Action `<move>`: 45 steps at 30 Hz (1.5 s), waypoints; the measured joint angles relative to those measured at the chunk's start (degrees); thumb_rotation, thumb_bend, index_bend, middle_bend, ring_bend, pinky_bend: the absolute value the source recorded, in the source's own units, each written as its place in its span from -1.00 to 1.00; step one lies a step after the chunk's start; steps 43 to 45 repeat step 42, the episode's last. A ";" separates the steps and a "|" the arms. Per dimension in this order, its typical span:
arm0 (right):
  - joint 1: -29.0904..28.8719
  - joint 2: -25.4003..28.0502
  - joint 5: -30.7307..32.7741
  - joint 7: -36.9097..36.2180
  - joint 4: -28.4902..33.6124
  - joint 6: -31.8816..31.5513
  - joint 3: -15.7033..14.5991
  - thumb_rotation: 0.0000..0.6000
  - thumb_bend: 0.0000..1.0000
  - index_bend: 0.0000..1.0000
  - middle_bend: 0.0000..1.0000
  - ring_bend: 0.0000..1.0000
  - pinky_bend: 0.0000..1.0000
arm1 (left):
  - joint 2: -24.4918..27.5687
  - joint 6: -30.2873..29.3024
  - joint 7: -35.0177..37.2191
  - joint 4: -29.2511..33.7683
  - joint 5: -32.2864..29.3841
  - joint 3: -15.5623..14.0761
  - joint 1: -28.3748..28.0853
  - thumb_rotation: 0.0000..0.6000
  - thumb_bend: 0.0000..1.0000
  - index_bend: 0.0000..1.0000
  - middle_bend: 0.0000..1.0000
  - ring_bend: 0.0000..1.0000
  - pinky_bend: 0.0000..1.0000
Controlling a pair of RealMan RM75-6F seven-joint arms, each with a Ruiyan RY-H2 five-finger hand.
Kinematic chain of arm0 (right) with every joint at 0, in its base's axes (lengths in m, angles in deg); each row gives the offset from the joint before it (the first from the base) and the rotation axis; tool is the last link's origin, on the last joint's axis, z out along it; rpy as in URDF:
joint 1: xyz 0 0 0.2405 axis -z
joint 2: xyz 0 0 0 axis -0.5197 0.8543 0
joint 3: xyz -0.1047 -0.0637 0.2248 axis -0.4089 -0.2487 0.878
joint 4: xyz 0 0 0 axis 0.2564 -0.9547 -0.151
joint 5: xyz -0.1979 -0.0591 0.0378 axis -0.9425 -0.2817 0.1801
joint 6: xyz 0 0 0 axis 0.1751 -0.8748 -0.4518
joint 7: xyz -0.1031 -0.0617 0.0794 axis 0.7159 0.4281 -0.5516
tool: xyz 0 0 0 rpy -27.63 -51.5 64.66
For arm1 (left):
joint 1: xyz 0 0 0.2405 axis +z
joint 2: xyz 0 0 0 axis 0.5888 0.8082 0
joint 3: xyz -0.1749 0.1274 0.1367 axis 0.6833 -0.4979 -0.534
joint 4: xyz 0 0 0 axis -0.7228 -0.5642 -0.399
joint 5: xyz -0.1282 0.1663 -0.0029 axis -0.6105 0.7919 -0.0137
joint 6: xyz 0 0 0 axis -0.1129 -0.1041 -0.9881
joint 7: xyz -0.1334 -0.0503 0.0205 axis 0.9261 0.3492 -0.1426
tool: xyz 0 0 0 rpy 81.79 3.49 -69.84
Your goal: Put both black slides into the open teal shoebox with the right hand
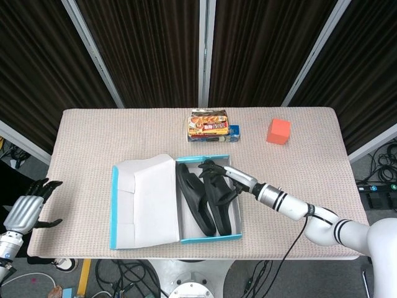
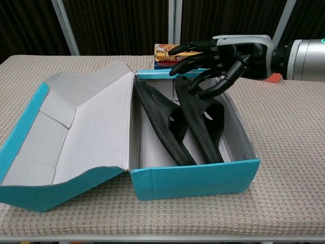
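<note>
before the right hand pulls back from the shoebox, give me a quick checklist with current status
1. Both black slides inside the teal shoebox: ok.
2. Slides lying flat: not ok, both lean on edge.
3. Right hand free of the right slide: cannot tell, fingers curl right above its toe end.
4. Lid open, out of the way: ok.
5. Left hand away from the box: ok, at the table's left edge.
</note>
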 measured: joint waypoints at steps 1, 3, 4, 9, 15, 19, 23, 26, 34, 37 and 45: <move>0.20 0.82 -0.13 0.22 0.76 -1.23 0.16 1.00 -1.00 -0.79 -0.56 -0.83 -0.44 | 0.04 -0.19 -0.22 0.12 0.06 0.06 -0.02 1.00 -0.74 -0.80 -0.78 -0.99 -0.91; 0.56 2.41 -0.33 0.67 2.24 -3.16 0.44 1.00 -1.00 -0.79 -0.56 -0.83 -0.44 | 0.16 -0.72 -0.62 0.41 0.18 0.25 -0.05 1.00 -0.74 -0.80 -0.78 -0.99 -0.91; 0.85 3.67 -0.46 1.10 3.41 -4.42 0.63 1.00 -1.00 -0.79 -0.55 -0.83 -0.44 | 0.22 -0.96 -0.76 0.59 0.23 0.35 -0.07 1.00 -0.74 -0.80 -0.78 -0.99 -0.91; 2.72 9.59 -0.87 4.75 8.10 -9.00 1.05 1.00 -1.00 -0.79 -0.55 -0.83 -0.44 | 0.62 -2.13 -1.89 1.55 0.52 0.80 -0.14 1.00 -0.74 -0.80 -0.78 -0.99 -0.91; 6.14 14.43 0.01 19.93 11.01 -11.07 0.81 1.00 -1.00 -0.79 -0.63 -0.88 -0.53 | 0.79 -3.11 -3.44 2.51 0.29 1.53 -0.15 1.00 -0.74 -0.80 -0.78 -0.99 -0.91; 10.13 17.30 1.95 38.98 13.67 -11.94 -0.09 1.00 -1.00 -0.87 -0.85 -1.00 -0.82 | 0.46 -4.13 -4.95 2.97 -0.08 2.37 -0.13 1.00 -0.74 -0.80 -0.78 -0.99 -0.91; 16.36 18.35 4.48 58.84 15.65 -14.74 -1.27 1.00 -1.00 -0.93 -0.98 -1.00 -0.96 | -0.67 -6.59 -7.18 2.87 -0.25 3.37 0.20 1.00 -0.74 -0.80 -0.78 -0.99 -0.91; 23.79 17.51 6.62 71.73 15.69 -19.04 -2.31 1.00 -1.00 -0.99 -1.00 -1.00 -1.00 | -1.41 -7.60 -8.43 2.56 -0.34 3.76 0.56 1.00 -0.74 -0.80 -0.78 -0.99 -0.91; 39.07 10.19 10.35 81.61 5.55 -29.86 -3.24 1.00 -1.00 -1.00 -1.00 -1.00 -1.00 | -2.16 -8.21 -10.16 1.96 -0.60 4.19 0.72 1.00 -0.74 -0.80 -0.78 -0.99 -0.91; 40.96 7.57 10.84 81.20 1.07 -31.21 -2.69 1.00 -1.00 -1.00 -1.00 -1.00 -1.00 | -2.77 -8.44 -10.79 1.19 -0.79 4.35 0.85 1.00 -0.74 -0.80 -0.78 -0.99 -0.91; 42.72 4.87 10.57 79.07 -4.33 -32.94 -1.03 1.00 -0.99 -1.00 -1.00 -1.00 -1.00 | -3.60 -7.41 -12.45 1.16 -1.69 4.98 0.34 1.00 -0.74 -0.80 -0.78 -0.99 -0.91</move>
